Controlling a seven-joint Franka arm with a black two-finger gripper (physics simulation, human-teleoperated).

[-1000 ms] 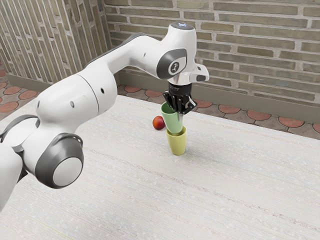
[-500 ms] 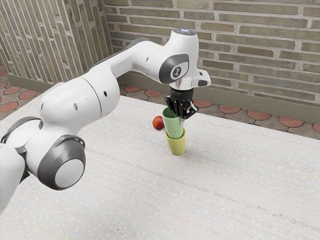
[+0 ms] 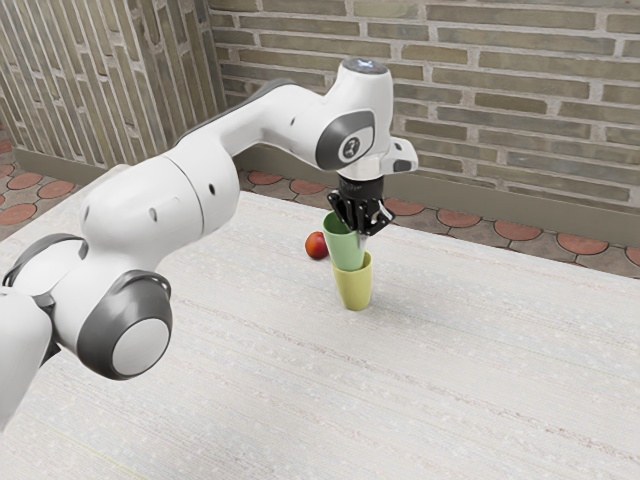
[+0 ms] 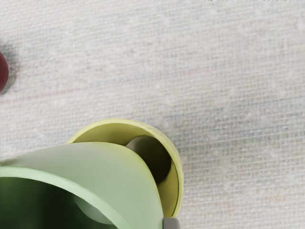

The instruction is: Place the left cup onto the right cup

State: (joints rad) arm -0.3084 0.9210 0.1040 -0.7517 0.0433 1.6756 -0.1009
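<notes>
The green cup is tilted, with its lower part inside the yellow cup, which stands upright on the table. My gripper points down and is shut on the green cup's rim from above. In the wrist view the green cup looms just under my hand and covers most of the mouth of the yellow cup. A grey fingertip shows against the green cup's outer wall.
A red apple lies on the pale table just beside the cups, toward the exterior view's left; it also peeks in as the apple in the wrist view. A brick wall and a tiled floor lie beyond the table's far edge.
My hand has lowered the green cup deeper into the yellow cup and then shifted slightly. The yellow cup and the apple have stayed put.
</notes>
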